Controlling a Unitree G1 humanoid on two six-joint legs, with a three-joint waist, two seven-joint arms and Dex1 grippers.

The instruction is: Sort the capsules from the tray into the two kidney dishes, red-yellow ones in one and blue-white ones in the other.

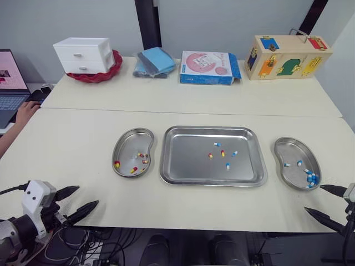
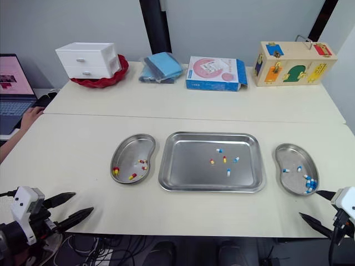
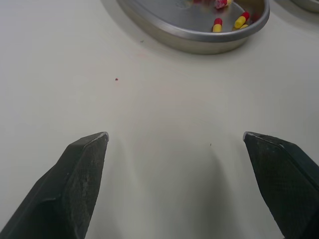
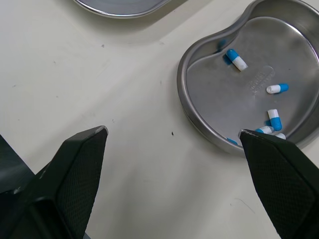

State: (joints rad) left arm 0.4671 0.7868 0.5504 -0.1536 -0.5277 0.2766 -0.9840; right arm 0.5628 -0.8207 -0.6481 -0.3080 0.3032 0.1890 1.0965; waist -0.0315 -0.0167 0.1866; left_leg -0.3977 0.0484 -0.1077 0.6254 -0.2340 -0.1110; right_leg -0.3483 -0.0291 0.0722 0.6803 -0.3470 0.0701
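In center tray (image 1: 186, 160), 5 capsules (image 1: 228, 165) lying loose, 3 blue-white, 2 red-yellow, glossy two-tone, 2 kidney dishes (image 1: 125, 145) flanking, L gripper (image 1: 87, 195) & R gripper (image 1: 313, 198) hovering, fingers spread.

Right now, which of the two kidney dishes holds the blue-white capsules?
The right kidney dish, on the robot's right of the tray and nearest the right claw. It holds the blue-white capsules; the left kidney dish holds red-yellow capsules.
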